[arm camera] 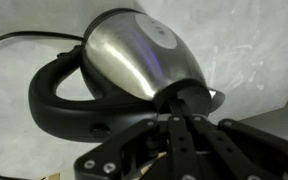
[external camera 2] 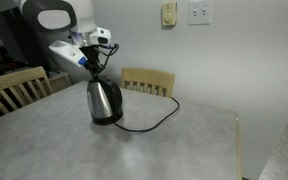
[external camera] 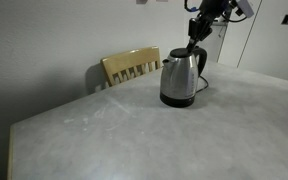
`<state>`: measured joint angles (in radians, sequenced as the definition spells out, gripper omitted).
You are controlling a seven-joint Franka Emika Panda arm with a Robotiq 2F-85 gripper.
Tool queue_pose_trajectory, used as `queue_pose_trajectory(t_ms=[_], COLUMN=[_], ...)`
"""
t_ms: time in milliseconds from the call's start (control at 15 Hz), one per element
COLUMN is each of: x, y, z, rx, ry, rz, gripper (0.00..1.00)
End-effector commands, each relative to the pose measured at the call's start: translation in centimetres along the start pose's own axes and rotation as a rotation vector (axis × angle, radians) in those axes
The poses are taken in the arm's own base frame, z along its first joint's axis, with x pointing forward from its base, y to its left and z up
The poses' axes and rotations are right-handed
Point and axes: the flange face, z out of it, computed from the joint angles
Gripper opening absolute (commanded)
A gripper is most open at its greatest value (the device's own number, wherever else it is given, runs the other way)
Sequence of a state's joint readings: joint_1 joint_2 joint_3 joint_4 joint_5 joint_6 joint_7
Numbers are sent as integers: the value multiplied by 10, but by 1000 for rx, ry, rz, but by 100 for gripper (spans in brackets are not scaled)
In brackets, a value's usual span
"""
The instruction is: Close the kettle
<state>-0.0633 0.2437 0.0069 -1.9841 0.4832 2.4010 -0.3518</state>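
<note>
Wrist view shows your hand (arm camera: 177, 115) pinched shut and empty, tips at the lid (arm camera: 191, 97) of the kettle (arm camera: 134, 55) standing on the surface (external camera: 104, 140).

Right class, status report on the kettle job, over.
Gripper shut, tips at the lid. Kettle upright on table, lid looks closed. Chair behind, nothing blocking.
</note>
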Motion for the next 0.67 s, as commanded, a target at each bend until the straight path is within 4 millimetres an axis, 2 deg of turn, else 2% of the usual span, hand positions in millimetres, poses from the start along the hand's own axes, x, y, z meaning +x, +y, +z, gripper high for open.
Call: queue_pose_trajectory(t_ms=[0,400,600], x=[9,14,16], y=[1,-3,2], z=[8,13,13], rx=[32,23,-98], ry=[-53,-78,-88], rz=[-13,-33,-73], gripper=[0,0,0])
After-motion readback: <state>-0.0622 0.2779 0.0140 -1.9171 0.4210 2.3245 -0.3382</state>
